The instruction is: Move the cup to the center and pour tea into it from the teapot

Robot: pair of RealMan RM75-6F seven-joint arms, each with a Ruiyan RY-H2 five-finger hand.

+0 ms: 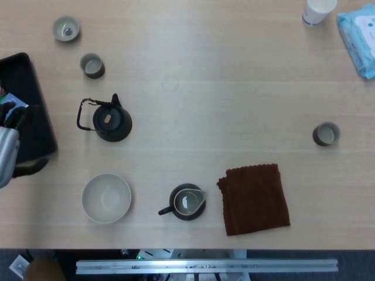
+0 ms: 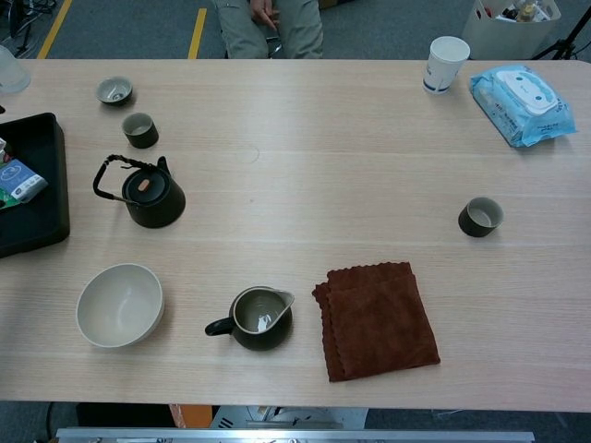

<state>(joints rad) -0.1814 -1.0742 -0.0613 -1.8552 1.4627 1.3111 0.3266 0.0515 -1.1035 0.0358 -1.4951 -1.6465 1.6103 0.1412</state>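
Observation:
The black teapot (image 1: 111, 120) (image 2: 148, 196) with a wire handle stands left of the table's middle. One small dark cup (image 1: 326, 134) (image 2: 480, 217) stands alone on the right side. Another small cup (image 1: 92, 65) (image 2: 139, 129) is behind the teapot. My left hand (image 1: 10, 146) shows at the left edge of the head view, over the black tray (image 1: 35, 132), well left of the teapot. Its fingers are spread and it holds nothing. The chest view shows just a dark fingertip of it at the left edge. My right hand appears in neither view.
A dark pitcher (image 1: 187, 202) and a brown cloth (image 1: 255, 199) lie near the front edge, with a pale bowl (image 1: 106, 198) front left. A shallow cup (image 1: 65, 28) is far left, a paper cup (image 1: 318, 12) and wipes pack (image 1: 358, 35) far right.

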